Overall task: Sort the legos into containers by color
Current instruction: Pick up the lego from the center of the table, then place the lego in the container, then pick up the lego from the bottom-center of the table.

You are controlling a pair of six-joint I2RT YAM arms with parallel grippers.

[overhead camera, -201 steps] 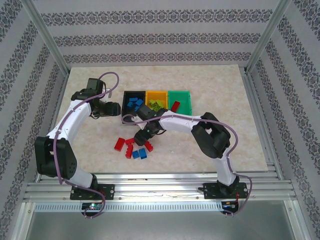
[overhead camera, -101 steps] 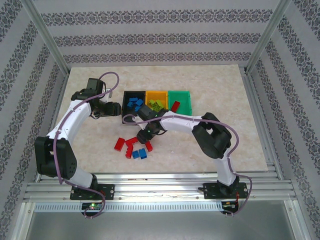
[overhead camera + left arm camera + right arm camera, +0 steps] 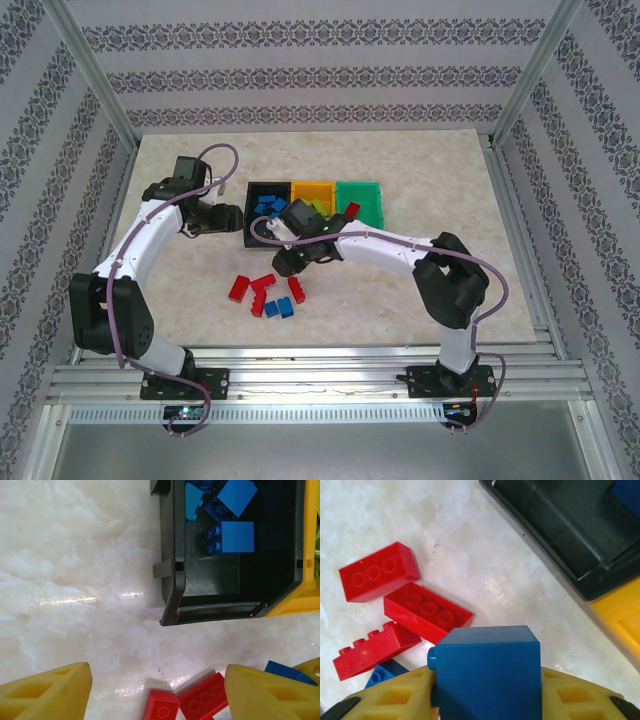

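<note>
The right gripper (image 3: 487, 685) is clamped on a blue brick (image 3: 487, 655), squeezed between its yellow fingers (image 3: 550, 677) and held above the marble table (image 3: 395, 510). Just beyond the load, three red bricks (image 3: 427, 611) lie bunched together, and a loose blue brick (image 3: 384, 672) peeks out at their near edge. Further off sits a corner of the black bin (image 3: 570, 530), with the orange-yellow bin (image 3: 620, 615) tight against it.

On the other side, the left gripper (image 3: 157, 690) is spread wide with nothing between its fingers. It is poised over the table just outside the black bin's wall. Inside that bin lie several blue bricks (image 3: 237, 536).

From above, the three containers stand in a row with the green bin (image 3: 360, 186) at the right end. Lime green bricks (image 3: 318, 207) show in the middle one, and there is a red brick (image 3: 352, 209) in the green bin.
</note>
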